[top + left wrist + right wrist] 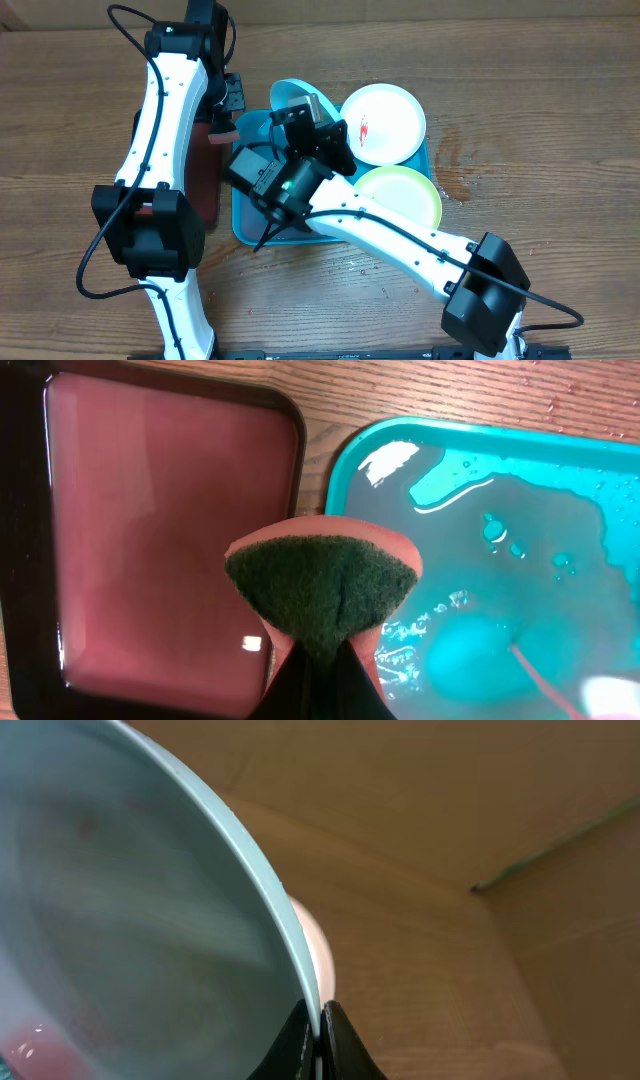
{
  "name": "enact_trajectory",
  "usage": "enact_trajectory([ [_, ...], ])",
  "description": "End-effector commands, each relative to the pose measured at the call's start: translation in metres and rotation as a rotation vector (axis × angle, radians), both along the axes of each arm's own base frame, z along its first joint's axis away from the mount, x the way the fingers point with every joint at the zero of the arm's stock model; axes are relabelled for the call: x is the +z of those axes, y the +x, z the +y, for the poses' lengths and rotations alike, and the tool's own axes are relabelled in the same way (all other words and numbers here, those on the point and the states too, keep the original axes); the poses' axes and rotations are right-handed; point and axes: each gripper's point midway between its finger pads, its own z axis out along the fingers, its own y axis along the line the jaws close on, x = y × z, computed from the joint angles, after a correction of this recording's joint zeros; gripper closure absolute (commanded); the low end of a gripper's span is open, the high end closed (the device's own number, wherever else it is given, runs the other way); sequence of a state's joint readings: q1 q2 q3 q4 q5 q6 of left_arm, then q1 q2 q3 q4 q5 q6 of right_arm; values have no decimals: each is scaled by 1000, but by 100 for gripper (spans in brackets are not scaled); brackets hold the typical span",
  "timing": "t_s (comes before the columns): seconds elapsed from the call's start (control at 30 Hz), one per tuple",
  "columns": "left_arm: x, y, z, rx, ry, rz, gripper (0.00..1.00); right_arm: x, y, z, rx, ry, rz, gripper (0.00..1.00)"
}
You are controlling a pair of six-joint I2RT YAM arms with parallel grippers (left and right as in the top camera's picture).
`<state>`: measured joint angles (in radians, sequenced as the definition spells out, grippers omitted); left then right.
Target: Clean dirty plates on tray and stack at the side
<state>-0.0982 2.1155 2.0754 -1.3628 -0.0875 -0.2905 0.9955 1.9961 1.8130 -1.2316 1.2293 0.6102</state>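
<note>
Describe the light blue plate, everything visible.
The light blue plate is round, smooth and glossy, plastic by its look. It is held up and tilted on edge above the far end of the turquoise tray, its rim pinched by the right gripper. Faint reddish traces show low on its inner face. Nothing else visibly touches it.

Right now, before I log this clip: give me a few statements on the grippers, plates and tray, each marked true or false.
1. The right gripper is shut on the rim of the light blue plate. True.
2. The left gripper holds nothing. False: it grips a sponge, green pad towards the camera.
3. The white plate carries a red smear. True.
4. The yellow-green plate is stacked on the white plate. False: the yellow-green plate lies beside it on the turquoise tray.
5. The turquoise tray is dry. False: water pools on it.
</note>
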Motion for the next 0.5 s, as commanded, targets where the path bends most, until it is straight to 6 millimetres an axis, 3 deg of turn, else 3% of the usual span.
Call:
enact_trajectory([
  [0.0,10,3,-3,18,-3,-31,96,61,-7,-3,-26,-22,-231,96],
  [0.17,10,3,-2,18,-2,-32,96,75,-14,1,-22,-63,-303,96],
  [0.47,10,3,-2,18,-2,-31,95,76,-15,1,-26,-48,-316,96],
])
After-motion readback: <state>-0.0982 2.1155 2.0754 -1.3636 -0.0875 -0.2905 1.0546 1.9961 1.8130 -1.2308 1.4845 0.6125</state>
